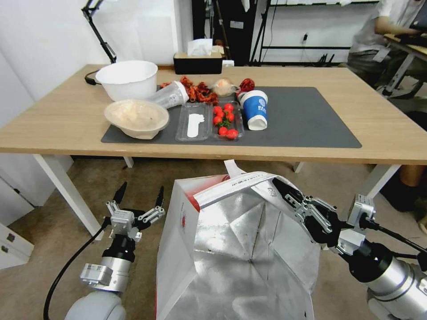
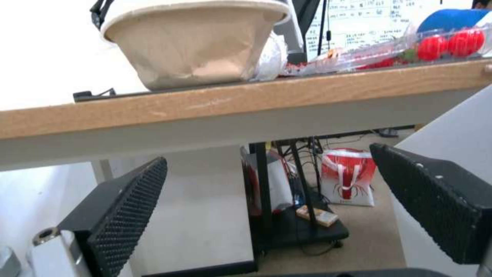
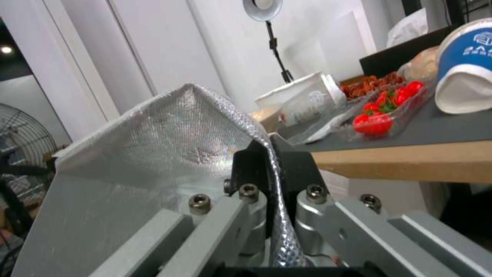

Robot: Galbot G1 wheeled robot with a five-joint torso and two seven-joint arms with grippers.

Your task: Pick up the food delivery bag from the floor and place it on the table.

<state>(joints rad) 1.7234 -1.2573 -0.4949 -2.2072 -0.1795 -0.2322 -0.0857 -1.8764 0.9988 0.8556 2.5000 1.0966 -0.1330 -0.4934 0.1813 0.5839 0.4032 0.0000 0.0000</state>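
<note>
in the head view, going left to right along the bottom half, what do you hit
left gripper, open → food delivery bag → right gripper, clamped on the bag's rim

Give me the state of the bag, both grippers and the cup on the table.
food delivery bag: open-mouthed, foil lining showing, rim pinched by the right gripper
right gripper: jaws shut on the bag's rim
left gripper: jaws open, empty, beside the bag
blue-and-white cup: tipped over on the mat

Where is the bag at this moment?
In the head view, the bag is low and central, before the table, between the open left gripper and the right gripper pinching its rim.
</note>
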